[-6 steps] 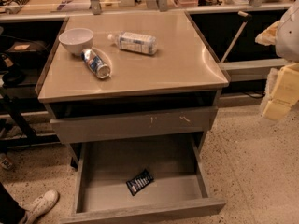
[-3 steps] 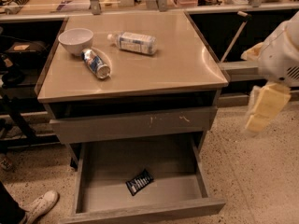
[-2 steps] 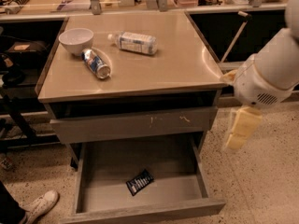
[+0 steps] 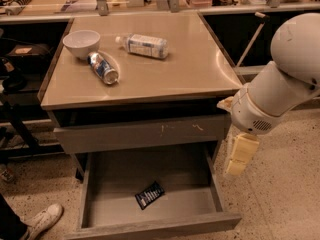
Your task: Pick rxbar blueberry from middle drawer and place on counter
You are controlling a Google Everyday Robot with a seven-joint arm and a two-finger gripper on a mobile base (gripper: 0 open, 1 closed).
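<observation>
The rxbar blueberry (image 4: 149, 194), a dark flat bar with white lettering, lies on the bare grey floor of the open middle drawer (image 4: 150, 228), near its centre and front. The tan counter (image 4: 190, 69) is the cabinet top above. My gripper (image 4: 236, 164) hangs from the white arm at the right, just outside the drawer's right wall, above and to the right of the bar. It holds nothing that I can see.
On the counter lie a white bowl (image 4: 82, 43), a blue-silver can (image 4: 103, 68) and a plastic bottle (image 4: 142, 45). A closed drawer front with pale scratches (image 4: 140, 134) sits above the open drawer. A person's shoe (image 4: 42, 220) is at the lower left.
My arm has swung in from the right edge, leftward and downward, bringing the gripper beside the open drawer's right wall. The bar and the counter items have not moved.
</observation>
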